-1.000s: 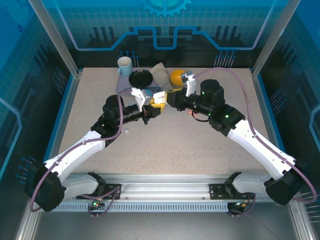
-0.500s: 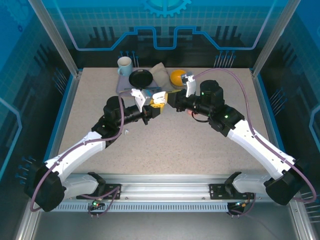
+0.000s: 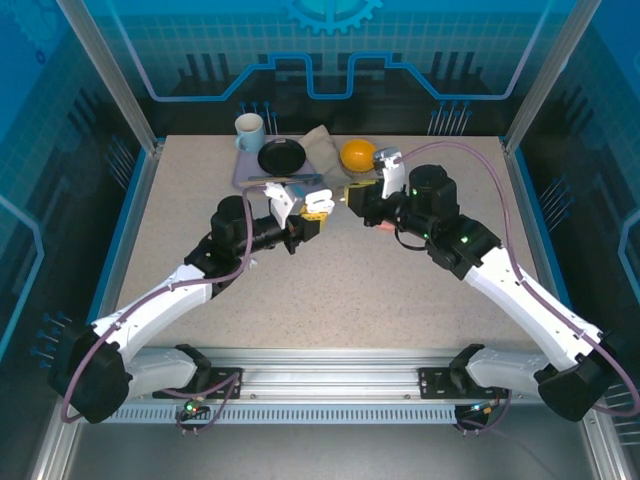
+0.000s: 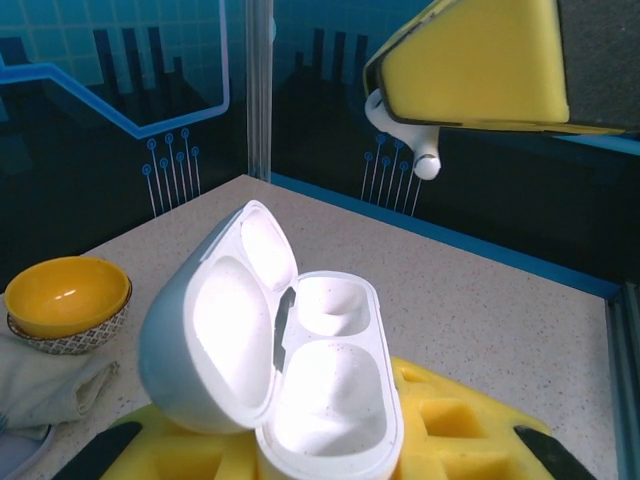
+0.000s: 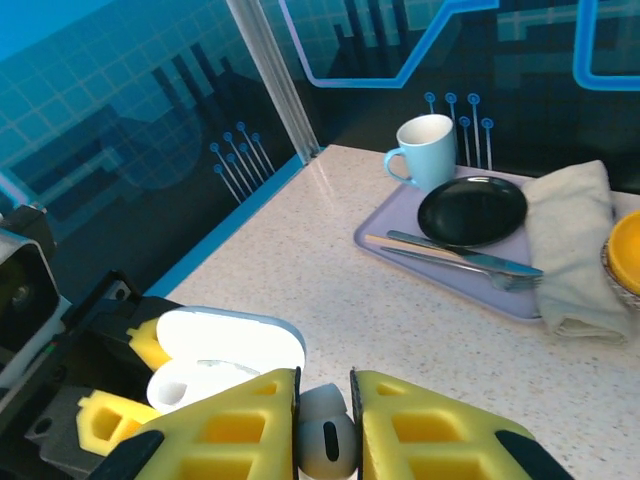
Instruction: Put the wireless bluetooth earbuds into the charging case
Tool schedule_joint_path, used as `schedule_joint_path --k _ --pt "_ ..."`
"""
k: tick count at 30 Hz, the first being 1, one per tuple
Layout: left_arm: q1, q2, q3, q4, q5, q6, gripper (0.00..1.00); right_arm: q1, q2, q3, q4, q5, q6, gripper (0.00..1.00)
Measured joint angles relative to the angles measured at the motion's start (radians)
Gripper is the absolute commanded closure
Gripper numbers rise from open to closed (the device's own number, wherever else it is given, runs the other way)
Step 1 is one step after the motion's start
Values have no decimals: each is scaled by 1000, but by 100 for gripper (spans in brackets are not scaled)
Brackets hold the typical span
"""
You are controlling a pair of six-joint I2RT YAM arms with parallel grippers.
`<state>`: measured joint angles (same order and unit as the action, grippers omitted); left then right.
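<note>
My left gripper (image 3: 310,215) is shut on an open white charging case (image 4: 320,390), lid tipped back to the left and both wells empty. Its yellow pads (image 4: 450,425) clamp the case's base. My right gripper (image 5: 325,405) is shut on a white earbud (image 5: 325,440) pinched between its yellow pads. In the left wrist view this earbud (image 4: 410,140) pokes out under the right gripper's pad (image 4: 480,60), above and to the right of the case. From above, the right gripper (image 3: 352,197) hovers just right of the case (image 3: 318,198), a small gap between them.
At the back stands a lilac tray (image 3: 245,175) with a pale mug (image 3: 249,130), a black plate (image 3: 281,157) and cutlery (image 5: 470,258). A folded cloth (image 3: 322,148) and an orange bowl (image 3: 357,154) sit beside it. A tiny white bit (image 3: 253,263) lies by the left arm.
The right gripper has shifted a little to the right. The right gripper's pads have tightened slightly on the earbud. The case stays held.
</note>
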<state>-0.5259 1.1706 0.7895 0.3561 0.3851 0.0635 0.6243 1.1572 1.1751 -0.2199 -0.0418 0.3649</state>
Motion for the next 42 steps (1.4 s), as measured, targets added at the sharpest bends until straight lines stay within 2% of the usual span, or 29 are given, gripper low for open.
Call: schedule_joint_path --k 6,12,19,24,29,33,39,42 --pt "0 -47 -33 -39 -31 15 100 -3 -14 -107 -16 78 -29 81" --pt "0 -127 -60 -69 -64 18 100 -8 6 -295 -1 140 -25 82" --pt "-1 -200 -67 -92 -91 18 100 -36 126 -441 50 134 -42 83" --pt "-1 -216 -67 -109 -102 18 100 -42 264 -432 84 79 -101 84" --pt "-1 -217 -67 -127 -108 18 100 -43 435 -322 51 -21 -193 85" --pt "-1 -218 -67 -137 -113 21 100 -43 537 -212 17 -77 -260 83" --pt "-1 -226 -67 -142 -127 22 100 -42 665 -89 -51 -90 -340 80" --pt "-1 -234 -68 -142 -131 22 100 -40 718 -51 -87 -84 -370 72"
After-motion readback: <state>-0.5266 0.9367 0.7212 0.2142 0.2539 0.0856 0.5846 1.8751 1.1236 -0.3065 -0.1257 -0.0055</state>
